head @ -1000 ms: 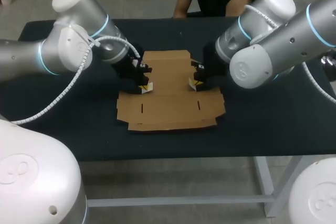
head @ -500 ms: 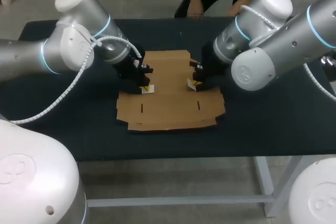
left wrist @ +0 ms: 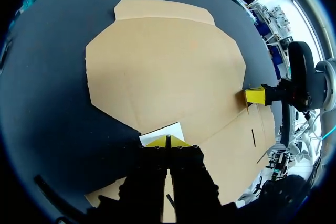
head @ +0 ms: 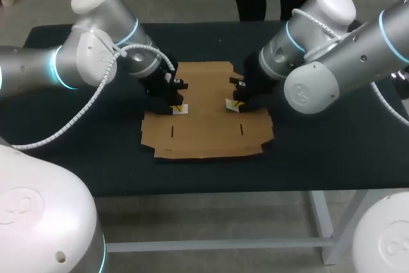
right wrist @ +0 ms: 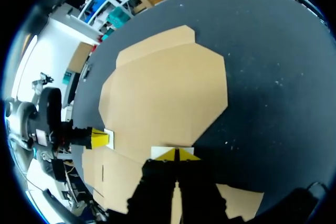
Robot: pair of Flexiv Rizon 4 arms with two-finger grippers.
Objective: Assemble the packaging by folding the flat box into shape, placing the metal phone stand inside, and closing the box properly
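In the middle of the black table (head: 319, 151) lies the flat brown cardboard box blank (head: 204, 129), spread out with every panel down and its two short slits showing in the panel nearer the robot. It has no walls yet, so as a container it holds nothing. The metal phone stand does not show in any view.

The left gripper (head: 179, 107) sits at the blank's left edge and the right gripper (head: 232, 103) at its right edge, facing each other across the middle panel. In the left wrist view the left gripper (left wrist: 168, 141) has its yellow tips pressed together, with a small white flap (left wrist: 161, 131) right at them. The right wrist view shows the same of the right gripper (right wrist: 177, 154) and its own small white flap (right wrist: 161, 152). Both are clenched. Whether each flap is nipped between the tips or only lies against them I cannot tell.

By my reading the first step is in hand: raising the side flaps to begin folding the blank into shape. The next move seems to call for both arms to work evenly, turning each flap about its crease so that the blank does not slide or skew on the table.
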